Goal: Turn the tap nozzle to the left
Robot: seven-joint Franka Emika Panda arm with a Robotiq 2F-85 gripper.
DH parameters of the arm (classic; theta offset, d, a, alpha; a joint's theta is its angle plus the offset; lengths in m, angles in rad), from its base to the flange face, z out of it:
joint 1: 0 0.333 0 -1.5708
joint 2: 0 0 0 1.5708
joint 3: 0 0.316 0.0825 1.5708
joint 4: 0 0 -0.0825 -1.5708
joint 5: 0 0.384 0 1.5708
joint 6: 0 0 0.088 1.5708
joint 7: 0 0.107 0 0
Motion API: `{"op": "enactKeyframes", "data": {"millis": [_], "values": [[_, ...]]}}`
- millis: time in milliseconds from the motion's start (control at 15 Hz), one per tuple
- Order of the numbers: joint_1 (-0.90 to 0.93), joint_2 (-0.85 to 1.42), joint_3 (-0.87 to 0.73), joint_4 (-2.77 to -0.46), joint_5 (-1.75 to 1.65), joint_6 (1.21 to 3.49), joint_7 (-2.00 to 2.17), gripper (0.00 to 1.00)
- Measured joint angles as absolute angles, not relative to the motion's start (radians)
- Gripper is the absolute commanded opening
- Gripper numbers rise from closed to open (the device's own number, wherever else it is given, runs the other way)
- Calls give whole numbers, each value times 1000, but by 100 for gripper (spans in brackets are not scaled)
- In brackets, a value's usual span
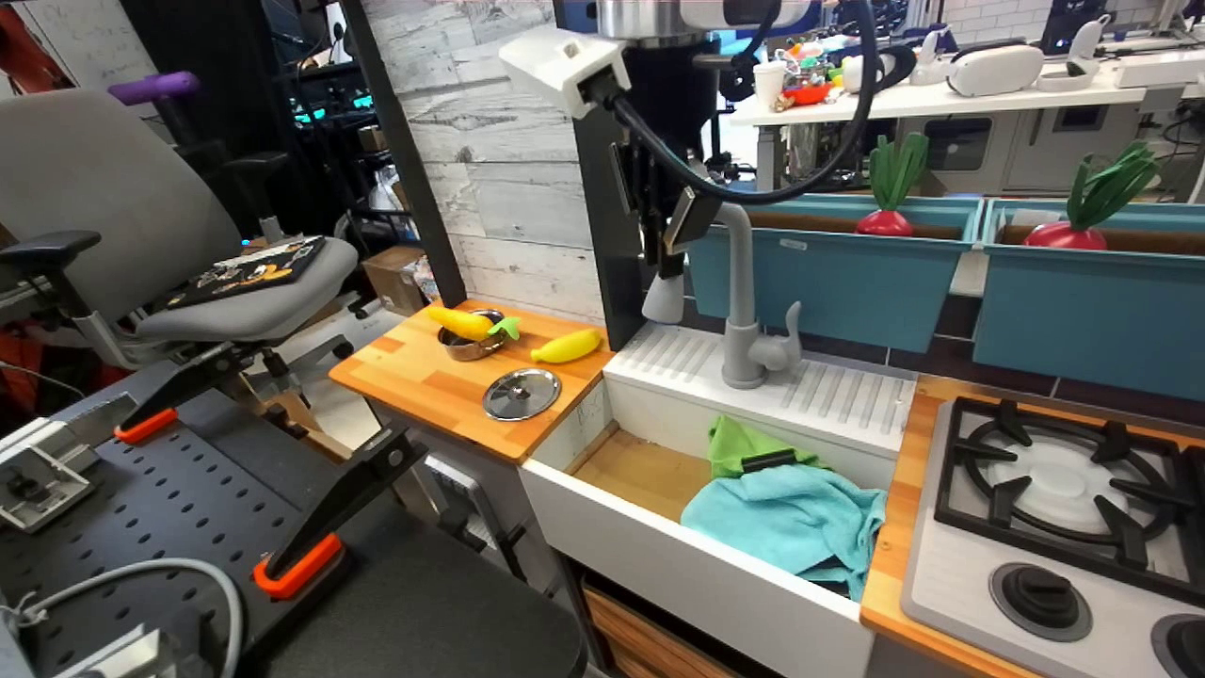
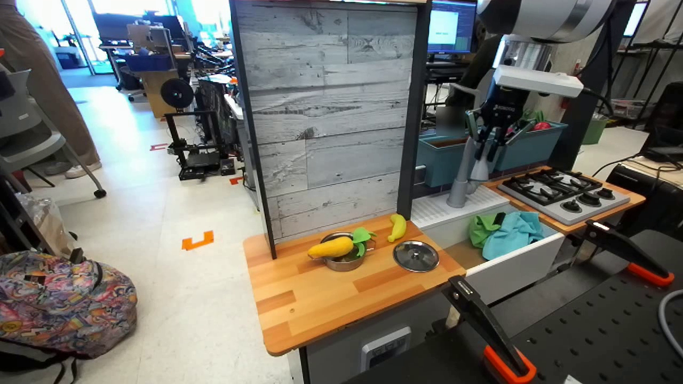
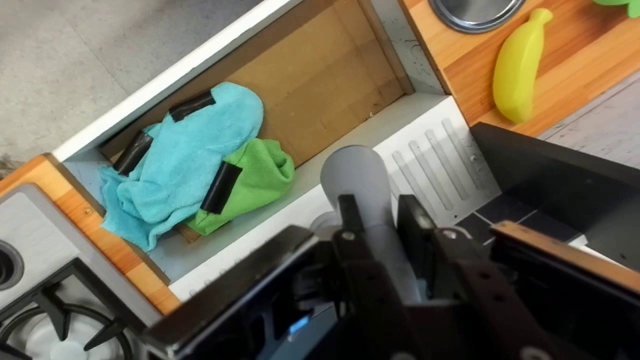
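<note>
The grey gooseneck tap nozzle (image 1: 741,273) stands on its base at the back of the sink, small lever on one side. It shows in both exterior views (image 2: 460,178). Its flared spout end (image 3: 354,170) hangs down just below my fingertips in the wrist view. My gripper (image 3: 379,198) points down with its fingers on either side of the narrow part of the spout, closed round it; the gripper (image 1: 669,266) also shows in both exterior views (image 2: 490,151). The fingers hide part of the spout's upper curve.
The white sink (image 1: 659,565) holds a blue cloth (image 1: 781,513) and a green cloth (image 1: 739,443). Blue planters (image 1: 838,282) stand close behind the tap. A dark post (image 1: 602,188) rises beside it. A stove (image 1: 1064,490) and a wooden counter (image 1: 424,377) flank the sink.
</note>
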State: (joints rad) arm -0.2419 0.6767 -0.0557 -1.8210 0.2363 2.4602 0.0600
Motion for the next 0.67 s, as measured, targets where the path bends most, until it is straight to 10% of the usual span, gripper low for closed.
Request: {"op": "enactKeyframes", "data": {"millis": [467, 533, 667], "values": [[-234, 712, 59, -1707, 427, 2455, 91, 2], [-234, 716, 61, -1687, 441, 2457, 94, 28], [-234, 723, 65, -1657, 467, 2456, 94, 42]]}}
